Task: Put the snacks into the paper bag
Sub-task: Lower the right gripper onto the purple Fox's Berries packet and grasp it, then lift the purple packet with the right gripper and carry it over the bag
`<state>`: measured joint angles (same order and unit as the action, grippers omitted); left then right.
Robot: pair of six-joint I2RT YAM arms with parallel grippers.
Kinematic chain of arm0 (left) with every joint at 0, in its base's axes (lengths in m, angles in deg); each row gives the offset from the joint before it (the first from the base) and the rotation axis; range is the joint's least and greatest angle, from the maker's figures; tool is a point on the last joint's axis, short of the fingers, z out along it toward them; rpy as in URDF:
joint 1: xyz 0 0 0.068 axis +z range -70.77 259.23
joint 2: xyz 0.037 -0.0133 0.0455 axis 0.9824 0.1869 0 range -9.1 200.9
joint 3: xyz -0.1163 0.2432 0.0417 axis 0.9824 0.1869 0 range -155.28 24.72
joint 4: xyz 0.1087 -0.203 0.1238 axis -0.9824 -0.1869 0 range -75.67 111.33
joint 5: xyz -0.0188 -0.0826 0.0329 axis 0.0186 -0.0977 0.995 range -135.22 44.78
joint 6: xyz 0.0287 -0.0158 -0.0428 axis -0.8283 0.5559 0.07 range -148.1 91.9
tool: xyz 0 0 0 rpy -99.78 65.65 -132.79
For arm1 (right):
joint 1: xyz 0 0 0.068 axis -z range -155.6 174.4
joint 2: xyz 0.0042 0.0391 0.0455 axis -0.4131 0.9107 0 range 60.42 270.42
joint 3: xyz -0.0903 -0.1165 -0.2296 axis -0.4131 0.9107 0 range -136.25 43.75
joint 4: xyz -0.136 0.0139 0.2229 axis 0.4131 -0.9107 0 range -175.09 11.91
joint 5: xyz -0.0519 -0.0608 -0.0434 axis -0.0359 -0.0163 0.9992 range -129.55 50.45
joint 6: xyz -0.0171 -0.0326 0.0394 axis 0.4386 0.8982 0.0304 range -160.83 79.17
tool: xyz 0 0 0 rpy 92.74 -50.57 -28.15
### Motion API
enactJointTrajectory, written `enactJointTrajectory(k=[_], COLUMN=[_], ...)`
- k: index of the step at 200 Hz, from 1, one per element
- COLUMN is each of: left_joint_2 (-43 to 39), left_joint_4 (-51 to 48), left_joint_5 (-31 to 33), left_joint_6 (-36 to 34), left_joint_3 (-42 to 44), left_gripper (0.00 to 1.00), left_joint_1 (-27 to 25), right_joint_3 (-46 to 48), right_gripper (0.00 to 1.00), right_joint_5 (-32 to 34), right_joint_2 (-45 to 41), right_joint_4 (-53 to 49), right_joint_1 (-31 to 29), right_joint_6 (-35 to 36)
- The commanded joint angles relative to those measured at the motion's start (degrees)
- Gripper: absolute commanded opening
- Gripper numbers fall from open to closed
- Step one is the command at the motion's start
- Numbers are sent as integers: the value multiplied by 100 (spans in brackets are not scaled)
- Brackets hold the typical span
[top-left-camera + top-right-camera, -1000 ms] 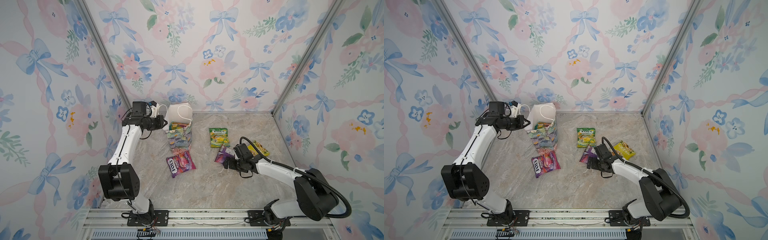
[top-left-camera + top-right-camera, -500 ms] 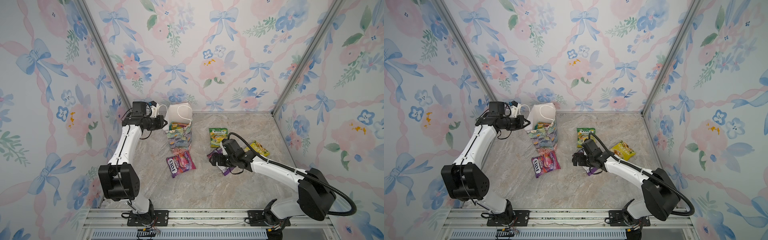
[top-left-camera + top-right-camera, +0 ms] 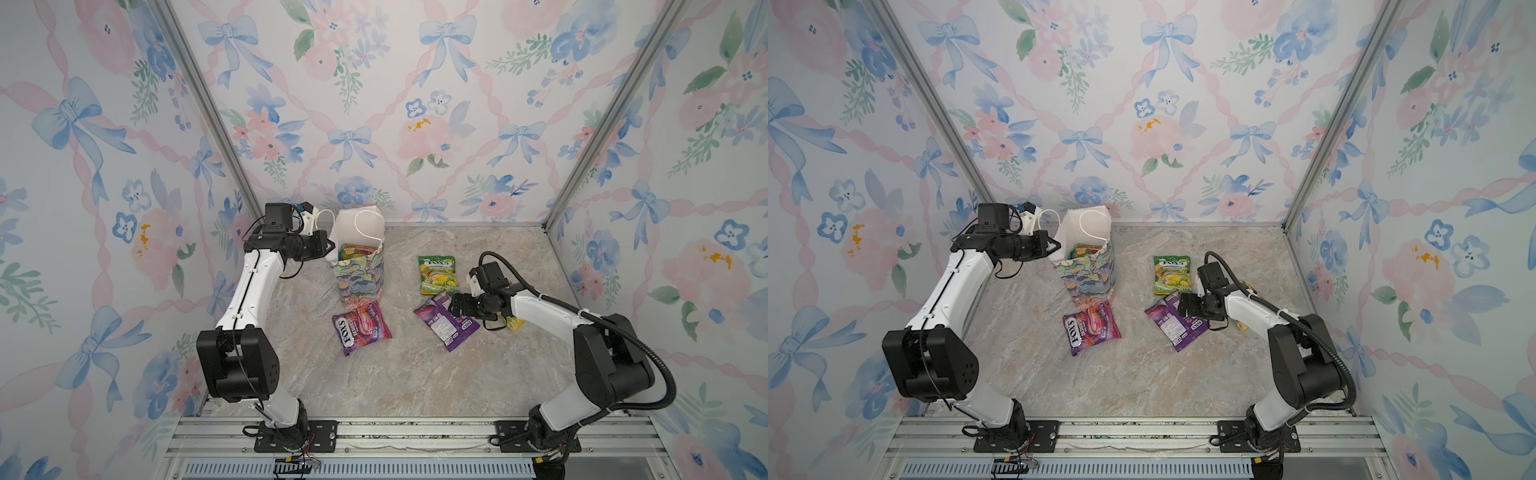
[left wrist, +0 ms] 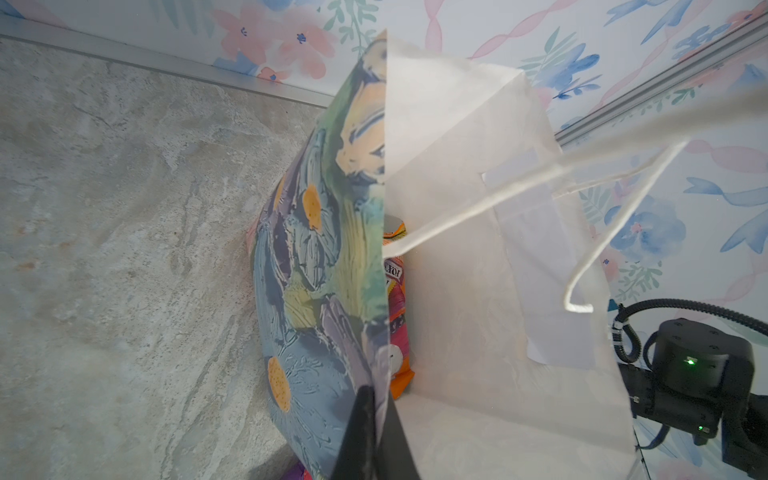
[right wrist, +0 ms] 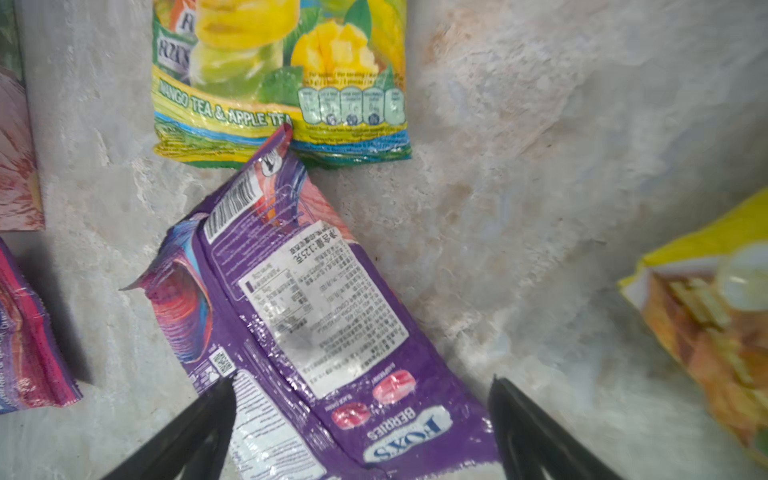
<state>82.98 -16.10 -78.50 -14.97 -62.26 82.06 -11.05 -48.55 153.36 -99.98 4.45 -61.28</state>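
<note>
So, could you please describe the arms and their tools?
The left arm and right arm have white links and black joints. The left tool and right tool are black with pointed fingers. A ribbed black hose follows the right arm; thin black cables the left.

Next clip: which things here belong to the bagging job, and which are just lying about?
Job: paper bag, its rim pinched by the left gripper; purple packet under the open right gripper; green packet; pink packet; yellow packet; packets inside the bag.
Lying about: no stray items; just marble table, flowered walls, front rail.
</note>
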Motion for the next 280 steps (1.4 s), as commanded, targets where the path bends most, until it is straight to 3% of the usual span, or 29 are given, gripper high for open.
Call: enactJointTrajectory(k=[1,23,53,88,112,169,236,280], left_joint_2=[-79,-70,-54,-23,-16,-17,-34,-45], left_joint_4=[16,17,13,16,17,15,16,16], left_joint_5=[-82,-73,-65,-63,-89,-86,-104,-92], left_joint_6=[-25,-29,-37,-29,-21,-21,-21,-29], left_joint_3=[63,66,61,67,61,58,61,63], left_gripper=[0,0,0,0,0,0,0,0], left_joint_1=[25,26,25,26,29,26,29,27], right_joint_3=[-195,-169,191,554,610,424,445,612], right_gripper=[96,93,91,91,91,86,80,69], right_joint_5=[-324,-645,-965,-968,-773,-752,-892,-876], right_joint_2=[161,388,48,-558,-759,-234,333,521], right_joint_4=[150,236,453,518,309,271,769,1368], right_joint_1=[28,5,-252,-756,-680,-471,-613,-745], right_joint_6=[246,154,-258,-772,-650,-276,-466,-885])
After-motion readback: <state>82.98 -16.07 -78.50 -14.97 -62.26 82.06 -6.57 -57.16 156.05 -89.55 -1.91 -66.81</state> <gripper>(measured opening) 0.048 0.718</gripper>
